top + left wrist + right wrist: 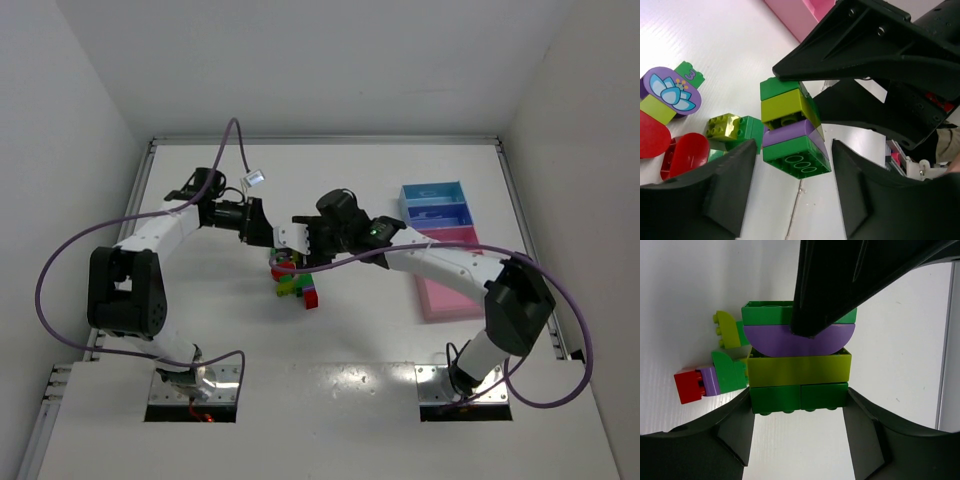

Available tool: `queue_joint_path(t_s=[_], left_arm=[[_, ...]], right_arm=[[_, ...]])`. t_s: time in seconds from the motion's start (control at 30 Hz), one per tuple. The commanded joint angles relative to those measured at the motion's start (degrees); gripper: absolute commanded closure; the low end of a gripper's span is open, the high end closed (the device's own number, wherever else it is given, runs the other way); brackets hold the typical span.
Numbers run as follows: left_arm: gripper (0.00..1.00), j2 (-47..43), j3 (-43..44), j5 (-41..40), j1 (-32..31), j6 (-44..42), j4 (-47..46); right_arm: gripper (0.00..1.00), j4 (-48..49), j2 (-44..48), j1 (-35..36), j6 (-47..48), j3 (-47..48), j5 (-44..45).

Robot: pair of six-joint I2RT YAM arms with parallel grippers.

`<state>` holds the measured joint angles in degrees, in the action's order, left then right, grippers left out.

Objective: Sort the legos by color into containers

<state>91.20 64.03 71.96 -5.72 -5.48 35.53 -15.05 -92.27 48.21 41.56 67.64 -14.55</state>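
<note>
So I've got the stack (790, 132) between both arms, up off the bench (350, 340) as far as I can judge. It's four bricks deep: green, purple, yellow-green, green. Its long axis runs straight from one arm to the other.

The left fingers (725, 185) are closing in on both sides of the green brick at the hollow-underside end, nearly down to one brick's width. The right fingers (730, 435) look pinched on the green brick at the studded end. So each arm gets one end, and any pull-apart has to go along that axis, not sideways.

The views earn their keep here. The left wrist shows the loose bricks (722, 127) lying on the bench just left of the stack, including red ones and a purple oval, which the right wrist mostly misses. The right wrist gives the clean side-on layer order (797, 360), though one left finger covers part of the top green and purple.

Only the overhead shows the blue trays (432, 192) and the whole pink tray (450, 295), well to the right of the stack. That makes the right arm the nearer one for drop-offs, I reckon.
</note>
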Motion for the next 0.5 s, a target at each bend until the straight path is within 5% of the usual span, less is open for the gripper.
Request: queue_joint_path(t_s=[0.0, 0.13, 0.33, 0.47], left_arm=[[0.38, 0.47, 1.98, 0.55, -0.79, -0.85, -0.64], [0.7, -0.05, 1.45, -0.77, -0.79, -0.85, -0.64], [0.85, -2.33, -0.31, -1.92, -0.27, -0.85, -0.64], [0.86, -3.66, -1.36, -2.44, 0.88, -1.38, -0.64]], right_arm=[[0.79, 2.39, -0.02, 0.49, 0.45, 2.41, 0.66], [0.82, 3.44, -0.02, 0.49, 0.45, 1.8, 2.32], [0.85, 4.58, 1.13, -0.74, 0.45, -0.75, 4.26], [0.87, 4.59, 3.23, -1.97, 0.98, -3.2, 4.26]])
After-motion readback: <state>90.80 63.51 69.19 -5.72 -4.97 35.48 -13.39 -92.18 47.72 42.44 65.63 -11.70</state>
